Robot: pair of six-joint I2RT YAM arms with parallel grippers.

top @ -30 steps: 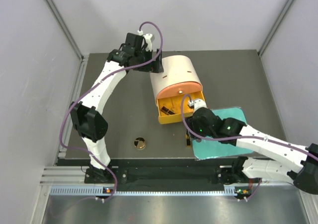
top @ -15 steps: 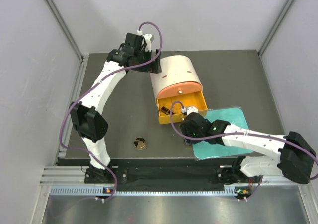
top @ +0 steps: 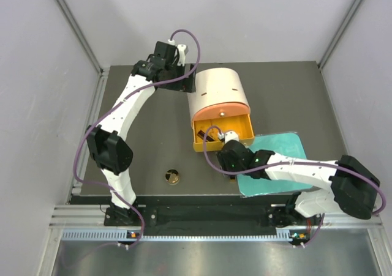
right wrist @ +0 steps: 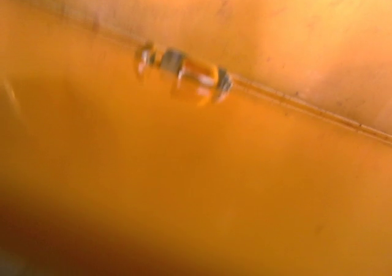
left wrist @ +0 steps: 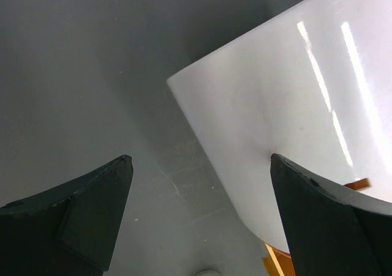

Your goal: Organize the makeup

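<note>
Right gripper point(top: 218, 139) dips just in front of the open orange drawer point(top: 242, 128). We cannot tell whether its fingers are apart or together, since its wrist camera shows only orange wall and a screw point(right wrist: 184, 75). Dark makeup pieces point(top: 206, 135) lie in the drawer's left part. The gold-rimmed compact point(top: 172, 176) sits well apart on the near table point(top: 147, 141). We judge the left gripper point(left wrist: 200, 160), fingers spread at the cream box point(top: 220, 86), far-left corner, braces it against sliding.

no legible text, no labels, no brand marks, no numbers or signs on any visible surface
</note>
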